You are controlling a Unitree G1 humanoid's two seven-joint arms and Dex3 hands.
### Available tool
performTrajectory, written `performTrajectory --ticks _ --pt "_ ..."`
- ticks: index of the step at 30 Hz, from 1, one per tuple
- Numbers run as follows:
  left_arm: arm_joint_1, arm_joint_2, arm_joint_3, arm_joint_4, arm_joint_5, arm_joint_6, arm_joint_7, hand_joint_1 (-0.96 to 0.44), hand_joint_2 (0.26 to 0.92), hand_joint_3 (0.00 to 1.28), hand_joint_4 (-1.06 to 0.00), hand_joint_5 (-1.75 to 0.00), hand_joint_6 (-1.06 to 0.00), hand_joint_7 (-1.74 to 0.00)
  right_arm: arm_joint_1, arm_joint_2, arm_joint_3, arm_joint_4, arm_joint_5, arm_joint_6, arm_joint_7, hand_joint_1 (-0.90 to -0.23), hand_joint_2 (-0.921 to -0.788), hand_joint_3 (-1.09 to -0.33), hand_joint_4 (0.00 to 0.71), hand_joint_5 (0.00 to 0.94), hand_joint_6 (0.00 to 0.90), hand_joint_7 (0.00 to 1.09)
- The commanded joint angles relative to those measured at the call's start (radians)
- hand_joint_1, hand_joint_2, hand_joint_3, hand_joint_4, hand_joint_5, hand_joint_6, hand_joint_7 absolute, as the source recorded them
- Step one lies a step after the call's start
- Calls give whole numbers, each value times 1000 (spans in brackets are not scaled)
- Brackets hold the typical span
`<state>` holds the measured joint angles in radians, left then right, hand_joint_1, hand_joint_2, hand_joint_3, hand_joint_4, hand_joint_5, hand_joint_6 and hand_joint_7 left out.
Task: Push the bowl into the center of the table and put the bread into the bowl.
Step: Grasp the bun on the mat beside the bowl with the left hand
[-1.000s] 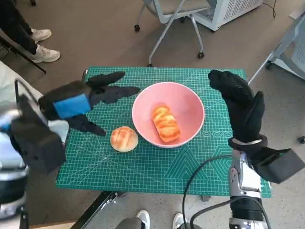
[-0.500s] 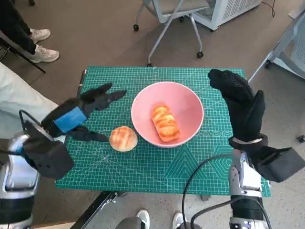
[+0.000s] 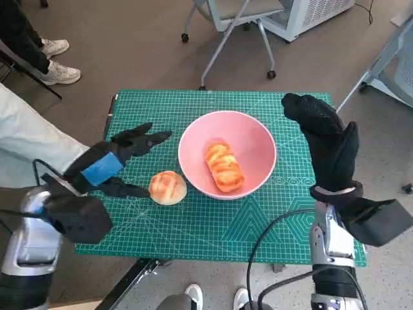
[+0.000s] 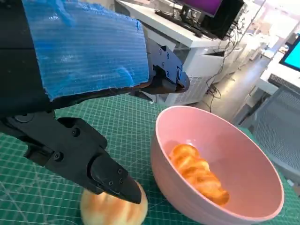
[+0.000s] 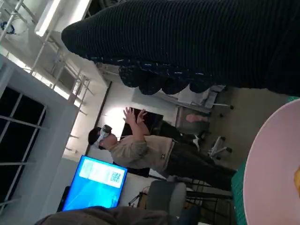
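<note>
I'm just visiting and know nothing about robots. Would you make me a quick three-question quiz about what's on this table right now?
1. True or false: the pink bowl already holds a long bread loaf.
2. Where is the round bread roll? A) inside the bowl B) on the green mat beside the bowl C) on the floor
3. Fill in: the hand nearest the roll is the ___ hand.

Key: 1 true; 2 B; 3 left. The right hand holds nothing.
</note>
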<state>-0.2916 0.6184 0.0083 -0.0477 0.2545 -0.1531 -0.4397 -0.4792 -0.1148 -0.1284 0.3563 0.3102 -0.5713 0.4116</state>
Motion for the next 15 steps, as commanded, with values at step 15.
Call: performTrajectory --ticks 15 --pt "56 -62 -43 0 76 109 85 -317 755 4 -254 -10 -385 -22 7 -12 -13 21 -1 13 15 -716 -921 -846 198 0 42 529"
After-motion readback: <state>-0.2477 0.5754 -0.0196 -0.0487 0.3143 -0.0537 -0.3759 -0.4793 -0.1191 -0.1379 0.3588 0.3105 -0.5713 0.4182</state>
